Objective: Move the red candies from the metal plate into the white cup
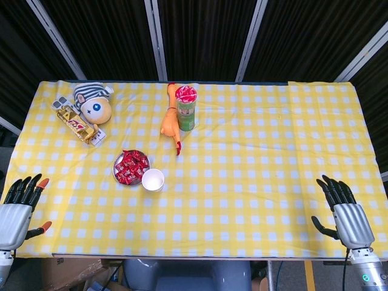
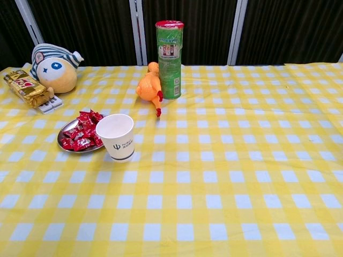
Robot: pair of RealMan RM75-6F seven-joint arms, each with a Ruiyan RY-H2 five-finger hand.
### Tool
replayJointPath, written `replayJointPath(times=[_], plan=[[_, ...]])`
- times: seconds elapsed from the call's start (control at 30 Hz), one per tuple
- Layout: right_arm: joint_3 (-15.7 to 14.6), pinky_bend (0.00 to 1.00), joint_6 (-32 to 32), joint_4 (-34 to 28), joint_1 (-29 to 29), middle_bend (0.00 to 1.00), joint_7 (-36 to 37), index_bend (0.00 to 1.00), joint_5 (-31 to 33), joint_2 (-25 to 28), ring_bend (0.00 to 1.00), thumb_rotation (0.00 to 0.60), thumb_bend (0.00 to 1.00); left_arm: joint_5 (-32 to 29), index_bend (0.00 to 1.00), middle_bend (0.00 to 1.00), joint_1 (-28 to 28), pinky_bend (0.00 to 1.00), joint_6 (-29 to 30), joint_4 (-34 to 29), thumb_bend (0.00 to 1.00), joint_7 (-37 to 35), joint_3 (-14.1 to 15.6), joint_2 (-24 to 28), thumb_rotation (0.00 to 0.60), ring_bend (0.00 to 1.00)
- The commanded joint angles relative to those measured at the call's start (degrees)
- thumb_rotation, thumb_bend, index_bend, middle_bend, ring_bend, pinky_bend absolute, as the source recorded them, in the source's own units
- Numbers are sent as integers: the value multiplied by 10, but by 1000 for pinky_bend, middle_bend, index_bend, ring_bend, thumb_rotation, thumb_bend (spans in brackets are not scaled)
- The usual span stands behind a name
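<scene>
Several red wrapped candies (image 1: pixel 131 167) (image 2: pixel 81 134) are piled on a small round metal plate (image 1: pixel 117 174) (image 2: pixel 67 128) left of the table's middle. A white paper cup (image 1: pixel 153 179) (image 2: pixel 116 136) stands upright and empty just right of the plate, touching or nearly touching its rim. In the head view my left hand (image 1: pixel 18 209) is held above the front left corner, fingers spread, holding nothing. My right hand (image 1: pixel 344 213) is at the front right corner, also spread and empty. Both hands are far from the plate. The chest view shows neither hand.
A green snack can (image 1: pixel 187 108) (image 2: pixel 170 59) and a rubber chicken (image 1: pixel 171 121) (image 2: pixel 149 88) stand behind the cup. At the back left lie a plush toy (image 1: pixel 92 104) (image 2: pixel 53 67) and a gold snack bar (image 1: pixel 79 126) (image 2: pixel 24 87). Yellow checked cloth (image 1: pixel 260 163) covers the table.
</scene>
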Motion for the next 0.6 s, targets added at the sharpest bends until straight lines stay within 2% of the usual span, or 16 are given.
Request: replayJointPath(times=[0.03, 0.5, 0.57, 0.6], plan=[[0, 0, 0, 0, 0, 0, 1, 0, 1, 0, 0, 600, 385, 0, 0, 0, 0, 0, 0, 0, 129, 1, 0, 0, 600, 0], [0, 0, 1, 0, -2, 0, -1, 0, 3, 0, 0, 600, 386, -9, 0, 0, -4, 1, -11, -3, 130, 10, -2, 0, 600, 0], [1, 0, 1, -1, -2, 0, 0, 0, 5, 0, 0, 600, 386, -12, 0, 1, -8, 54, -15, -6, 130, 14, -6, 0, 600, 10], [1, 0, 2, -1, -2, 0, 1, 0, 5, 1, 0, 600, 385, -14, 0, 17, -11, 134, -18, -9, 130, 19, -9, 0, 600, 53]])
